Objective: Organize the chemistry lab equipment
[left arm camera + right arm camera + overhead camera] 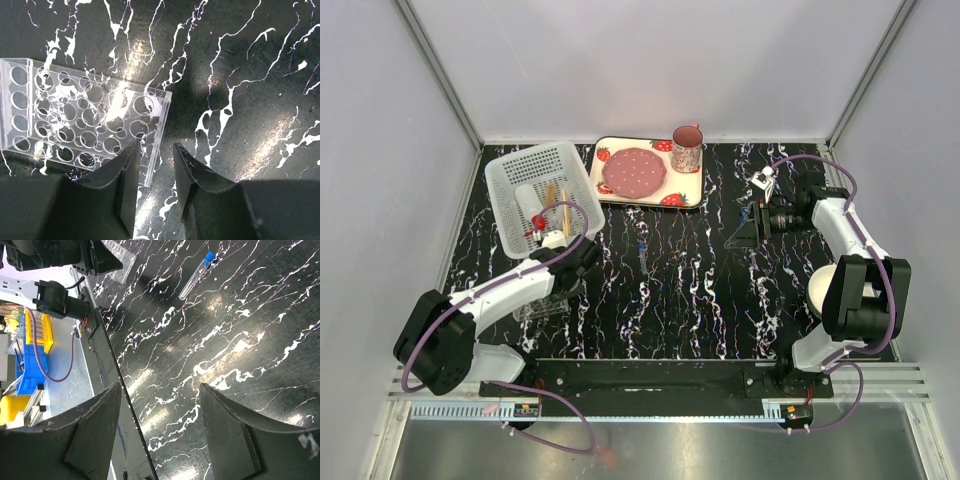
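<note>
The clear plastic tube rack [80, 117] lies flat on the black marbled table [250, 75], near the left arm [535, 308]. My left gripper [156, 145] stands over the rack's right end. Its left finger is above the rack and its right finger is outside, so the rack's end wall sits in the narrow gap, apart from the right finger. A thin blue-tipped tube [642, 250] lies loose mid-table [196, 276]. My right gripper [740, 230] hovers open and empty over bare table [160, 386]. A red-capped bottle [535, 222] and wooden sticks [563, 210] rest in the white basket [520, 170].
A strawberry-printed tray [688, 190] with a pink plate [633, 172] and a mug [687, 148] stands at the back centre. A cream bowl [819, 288] sits at the right, partly behind the right arm. The table's near edge and base rail [100, 345] run well in front of the right gripper.
</note>
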Available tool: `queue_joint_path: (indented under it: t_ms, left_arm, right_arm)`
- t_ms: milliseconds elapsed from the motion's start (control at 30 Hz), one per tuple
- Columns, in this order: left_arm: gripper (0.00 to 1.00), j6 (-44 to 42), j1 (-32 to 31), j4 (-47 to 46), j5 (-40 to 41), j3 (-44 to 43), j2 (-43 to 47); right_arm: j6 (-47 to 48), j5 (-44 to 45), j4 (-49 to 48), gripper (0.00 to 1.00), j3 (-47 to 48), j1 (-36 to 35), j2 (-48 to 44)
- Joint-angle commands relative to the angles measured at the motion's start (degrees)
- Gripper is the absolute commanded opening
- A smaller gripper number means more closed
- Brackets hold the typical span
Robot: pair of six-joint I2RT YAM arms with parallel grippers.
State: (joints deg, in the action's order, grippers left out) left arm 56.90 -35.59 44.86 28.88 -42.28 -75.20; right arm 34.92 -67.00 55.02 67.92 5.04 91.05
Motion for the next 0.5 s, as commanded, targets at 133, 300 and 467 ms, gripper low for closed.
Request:
queue_joint_path:
  t_ms: [133, 300, 467]
  left_arm:
    - [0.28, 0.5, -0.9, -3.3, -5.1, 0.7, -0.7]
    - [0.26, 1.3, -2.4, -3.4, -5.8, 0.6, -1.5]
    - [0.22, 1.5, -4.2, -4.2, -7.3, 0.4, -1.7]
  right_arm:
    - [1.6, -1.6, 0.5, 0.70, 2.4, 0.3, 0.2]
    - [2.1, -1.6, 1.0, 0.70, 2.6, 0.3, 0.1]
    - [2.3, -1.6, 1.1, 0.70, 2.7, 0.3, 0.0]
